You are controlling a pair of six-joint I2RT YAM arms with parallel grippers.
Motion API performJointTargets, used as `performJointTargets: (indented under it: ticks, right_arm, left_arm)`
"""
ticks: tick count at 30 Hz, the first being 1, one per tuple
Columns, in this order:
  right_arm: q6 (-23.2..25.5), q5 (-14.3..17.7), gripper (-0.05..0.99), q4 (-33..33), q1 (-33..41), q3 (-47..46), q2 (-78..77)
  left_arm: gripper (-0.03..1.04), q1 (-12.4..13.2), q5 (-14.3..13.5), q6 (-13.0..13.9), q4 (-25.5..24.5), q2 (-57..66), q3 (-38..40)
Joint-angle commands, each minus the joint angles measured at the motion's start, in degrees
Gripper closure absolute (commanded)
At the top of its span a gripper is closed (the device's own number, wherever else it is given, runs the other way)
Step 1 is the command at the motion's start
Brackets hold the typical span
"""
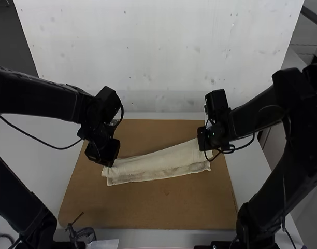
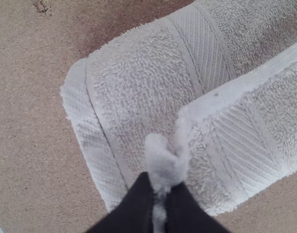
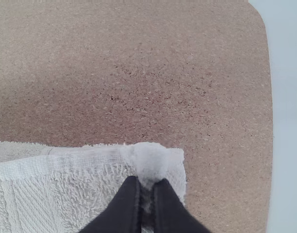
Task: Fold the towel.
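The towel (image 1: 159,162) looks partly folded, a long strip; the left gripper (image 2: 159,187) and right gripper (image 3: 147,185) pinch its left and right ends. I'd say this fold needs finishing.

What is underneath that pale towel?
Under the towel lies the brown board, visible all around it. Whatever the towel covers, board surface or anything else, is hidden.
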Motion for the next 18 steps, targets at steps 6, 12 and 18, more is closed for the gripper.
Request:
performJointTargets:
  ticks: [6,12,18]
  right_arm:
    - [-0.3,0.76,0.92,3.48,-0.01,0.15,3.15]
    - [-0.13,1.11,0.92,4.79,0.08,1.38,6.31]
    - [-0.04,1.28,0.92,5.85,0.08,2.44,9.21]
  left_arm:
    - [0.99,1.34,-4.1,0.9,6.75,6.97,0.07]
    - [0.99,3.36,-5.24,1.07,10.45,10.83,1.65]
    - [0.99,4.06,-5.24,1.16,12.47,13.91,2.44]
